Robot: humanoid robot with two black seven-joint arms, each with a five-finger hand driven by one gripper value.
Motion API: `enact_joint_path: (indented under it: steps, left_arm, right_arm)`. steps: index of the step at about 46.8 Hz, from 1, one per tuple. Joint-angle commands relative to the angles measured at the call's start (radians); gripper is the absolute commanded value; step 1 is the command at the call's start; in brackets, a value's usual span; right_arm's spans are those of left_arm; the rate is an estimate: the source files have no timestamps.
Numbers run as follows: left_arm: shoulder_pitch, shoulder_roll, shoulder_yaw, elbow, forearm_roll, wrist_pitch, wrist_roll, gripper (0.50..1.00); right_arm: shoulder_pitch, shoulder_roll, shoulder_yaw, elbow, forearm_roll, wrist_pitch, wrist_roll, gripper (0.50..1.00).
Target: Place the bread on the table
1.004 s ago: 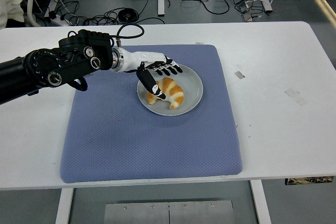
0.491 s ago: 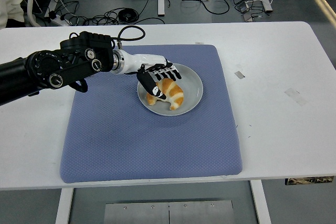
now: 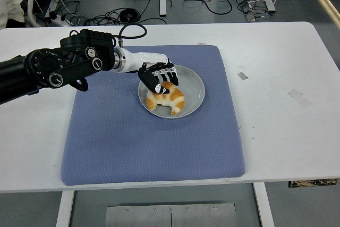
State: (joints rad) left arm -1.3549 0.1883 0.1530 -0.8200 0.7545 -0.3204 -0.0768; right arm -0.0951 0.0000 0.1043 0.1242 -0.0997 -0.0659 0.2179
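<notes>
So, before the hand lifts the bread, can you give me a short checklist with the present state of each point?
1. Left hand over the bread: ok.
2. Fingers closed firmly on the bread: cannot tell, they curl over its top.
3. Bread off the plate: not ok, it lies in it.
4. Free place on the mat to put it: ok.
5. Plate fully on the mat: ok.

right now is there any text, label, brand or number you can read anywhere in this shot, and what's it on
None can be read.
The left hand, on the bread in the grey plate, shows only white patches, no letters.
The blue mat carries no print.
The tape strips on the white table look blank.
The object under the table's right corner is too small to read.
</notes>
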Motion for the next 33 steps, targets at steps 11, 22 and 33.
enact_joint_path:
  steps: [11,22,33]
  left_arm:
    - [-0.003,0.005,0.008,-0.016,0.006,0.000,0.000,0.525]
    - [-0.007,0.006,0.008,-0.018,0.014,-0.005,0.000,0.500]
    - [-0.016,0.017,0.008,-0.004,0.017,-0.003,0.000,0.500]
  right_arm:
    - [0.000,0.000,0.000,0.000,0.000,0.000,0.000,1.000]
    - [0.000,0.000,0.000,0.000,0.000,0.000,0.000,1.000]
    - [0.000,0.000,0.000,0.000,0.000,0.000,-0.002,1.000]
